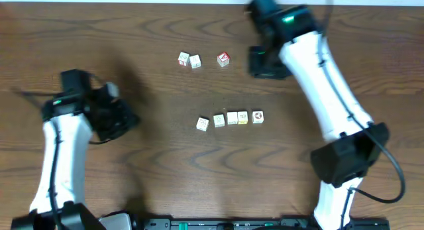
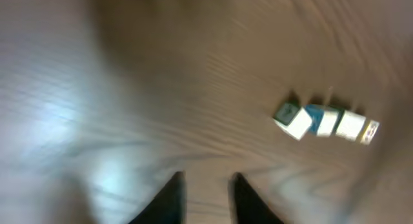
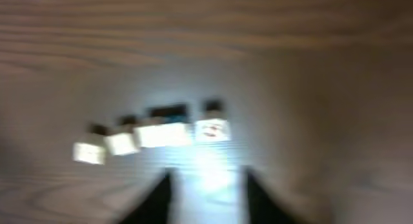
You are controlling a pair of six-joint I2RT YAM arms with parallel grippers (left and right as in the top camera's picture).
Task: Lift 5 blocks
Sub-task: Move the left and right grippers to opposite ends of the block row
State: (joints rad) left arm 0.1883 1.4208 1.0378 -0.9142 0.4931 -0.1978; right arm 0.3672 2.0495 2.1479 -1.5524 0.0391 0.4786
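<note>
Five small cream-white wooden cubes (image 1: 230, 118) lie in a left-to-right row between your arms. Your right gripper (image 3: 206, 180) is nearer than your left gripper (image 2: 208, 184). Both are slightly apart and empty.

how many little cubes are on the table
8. Row of five blocks mid-table; farther back, two cubes side by side and a red-topped cube right of them. Arms may hide more.

Through heavy blur, my gripper (image 3: 206, 203), its two dark fingers (image 3: 158, 199) apart with nothing between them, hangs over the brown wooden tabletop (image 3: 310, 69) near a row of small cream-white wooden blocks (image 3: 161, 135), the rightmost marked reddish.
</note>
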